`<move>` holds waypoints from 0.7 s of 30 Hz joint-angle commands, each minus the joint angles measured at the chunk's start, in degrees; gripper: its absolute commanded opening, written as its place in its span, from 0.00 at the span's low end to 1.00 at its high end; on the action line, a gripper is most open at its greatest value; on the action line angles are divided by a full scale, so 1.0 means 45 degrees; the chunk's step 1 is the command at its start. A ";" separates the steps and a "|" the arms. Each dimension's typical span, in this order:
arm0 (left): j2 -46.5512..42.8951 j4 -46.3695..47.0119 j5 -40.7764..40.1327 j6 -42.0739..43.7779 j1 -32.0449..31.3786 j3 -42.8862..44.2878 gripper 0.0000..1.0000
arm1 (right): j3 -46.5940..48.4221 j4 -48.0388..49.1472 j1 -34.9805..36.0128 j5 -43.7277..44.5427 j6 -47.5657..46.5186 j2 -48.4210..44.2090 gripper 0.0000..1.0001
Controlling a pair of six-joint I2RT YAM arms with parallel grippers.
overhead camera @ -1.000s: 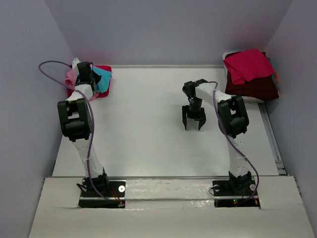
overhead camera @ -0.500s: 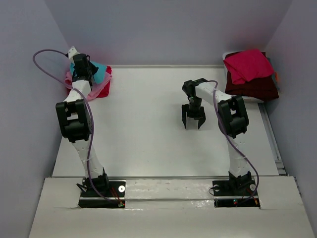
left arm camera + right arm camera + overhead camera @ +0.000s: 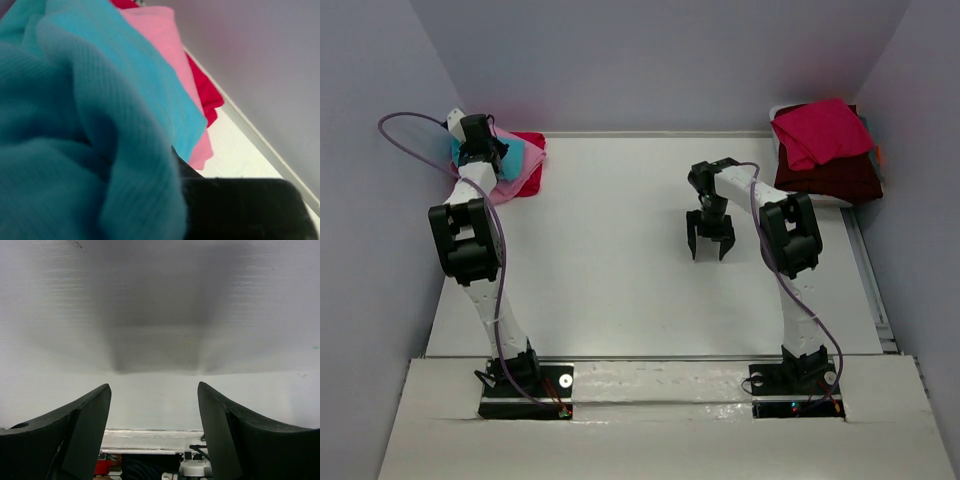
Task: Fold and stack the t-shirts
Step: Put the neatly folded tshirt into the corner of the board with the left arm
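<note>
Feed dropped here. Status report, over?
Left gripper: jaws shut on turquoise t-shirt, atop pink t-shirt. Right gripper: jaws open over table. No obstruction visible.

A white table stands between pale lilac walls, a white board along its near edge.

Robotics lab test cell: bare white table boxed by plain lilac walls on its far, left and right sides, two robot arms bolted at its near edge, loose cable, t-shirts heaped at its far corners.
</note>
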 commanded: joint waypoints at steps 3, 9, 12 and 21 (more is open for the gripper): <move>0.0235 -0.0471 0.0075 -0.0515 0.0206 0.0291 0.14 | -0.0032 0.0043 -0.0058 -0.0302 -0.0218 0.0007 0.76; 0.0001 -0.0198 0.0740 -0.0554 0.0206 -0.0041 0.22 | -0.0422 0.0278 -0.0058 -0.0439 -0.0315 -0.0169 0.76; -0.0156 -0.0080 0.0780 -0.0572 0.0206 -0.0179 0.27 | -0.0618 0.0395 -0.0058 -0.0478 -0.0335 -0.0247 0.76; 0.0137 0.0346 0.0779 -0.0262 0.0206 0.0056 0.06 | -0.0716 0.0434 -0.0058 -0.0420 -0.0433 -0.0325 0.76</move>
